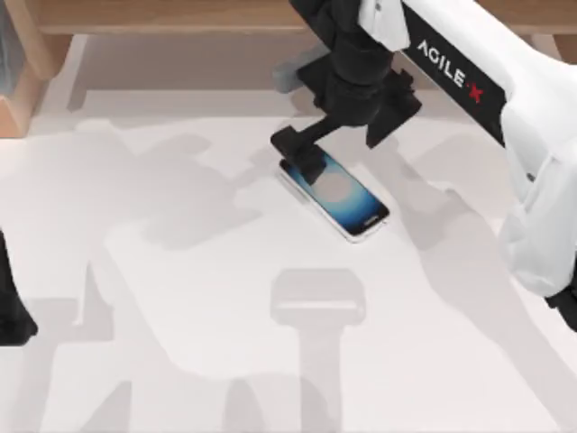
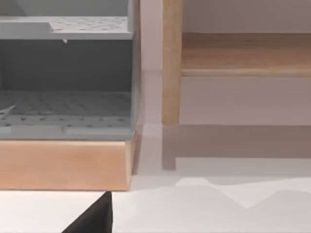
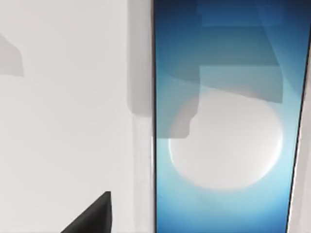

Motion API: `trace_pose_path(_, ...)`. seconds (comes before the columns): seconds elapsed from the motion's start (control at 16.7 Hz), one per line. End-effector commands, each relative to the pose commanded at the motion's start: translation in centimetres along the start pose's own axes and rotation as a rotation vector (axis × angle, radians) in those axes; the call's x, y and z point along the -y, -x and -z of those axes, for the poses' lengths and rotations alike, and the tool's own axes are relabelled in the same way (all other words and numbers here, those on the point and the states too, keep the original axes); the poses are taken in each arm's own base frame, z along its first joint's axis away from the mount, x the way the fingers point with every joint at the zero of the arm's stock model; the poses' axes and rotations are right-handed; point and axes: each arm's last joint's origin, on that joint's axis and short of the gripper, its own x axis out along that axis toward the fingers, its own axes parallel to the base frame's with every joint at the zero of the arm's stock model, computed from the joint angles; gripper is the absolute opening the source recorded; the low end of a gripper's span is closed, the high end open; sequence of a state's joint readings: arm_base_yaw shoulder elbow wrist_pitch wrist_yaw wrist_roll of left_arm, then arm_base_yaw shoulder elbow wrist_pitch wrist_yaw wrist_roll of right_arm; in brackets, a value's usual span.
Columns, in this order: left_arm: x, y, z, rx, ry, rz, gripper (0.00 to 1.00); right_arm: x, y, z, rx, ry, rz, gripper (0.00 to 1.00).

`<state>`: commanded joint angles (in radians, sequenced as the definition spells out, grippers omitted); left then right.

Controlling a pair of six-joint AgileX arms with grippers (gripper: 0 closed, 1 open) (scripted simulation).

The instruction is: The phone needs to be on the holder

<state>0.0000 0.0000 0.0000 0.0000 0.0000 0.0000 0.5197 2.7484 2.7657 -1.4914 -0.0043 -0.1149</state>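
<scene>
The surface (image 1: 180, 298) is a wide, flat, matt white slab, smooth and without markings, crossed by soft grey shadows. Along its far edge runs pale wooden framing (image 1: 162, 16), and the left wrist view shows a grey perforated shelf unit (image 2: 65, 104) on a wooden base.

The right arm (image 1: 505, 81), a white glossy shell over black joints, reaches in from the top view's right side. Its tool (image 1: 311, 153), black and hard-edged, sits directly over the far end of the phone. Whether its fingers are spread or pressed together cannot be told; no grip on the phone is confirmed. The left arm (image 1: 11, 307) is parked at the left edge of the surface.

The holder (image 1: 318, 299) is a pale grey stand, boxy with a rounded top, near the middle of the surface toward the near edge, well apart from the phone.

The phone (image 1: 335, 193) lies flat and face up on the surface, set diagonally, beyond the holder. It is slim and rectangular with rounded corners, glassy blue screen with a pale centre, thin silver-white rim.

Risks, as judged: the phone is thin and flat, so fingers may strike the surface or skid off the slick rim. An end-only hold could let it pivot and drop. The task is not yet done.
</scene>
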Motion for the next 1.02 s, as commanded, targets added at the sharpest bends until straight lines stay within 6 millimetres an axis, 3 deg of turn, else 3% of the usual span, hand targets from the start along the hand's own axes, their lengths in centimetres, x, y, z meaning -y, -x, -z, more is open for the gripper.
trace_pose_path(0.54,0.0,0.0,0.0,0.000,0.000,0.000,1.00,-0.2,-7.2,0.0,0.002,0.004,0.001,1.00)
trace_pose_path(0.84,0.0,0.0,0.0,0.000,0.000,0.000,1.00,-0.2,-7.5,0.0,0.002,0.004,0.001,1.00)
trace_pose_path(1.02,0.0,0.0,0.0,0.000,0.000,0.000,1.00,-0.2,-7.5,0.0,0.002,0.004,0.001,0.77)
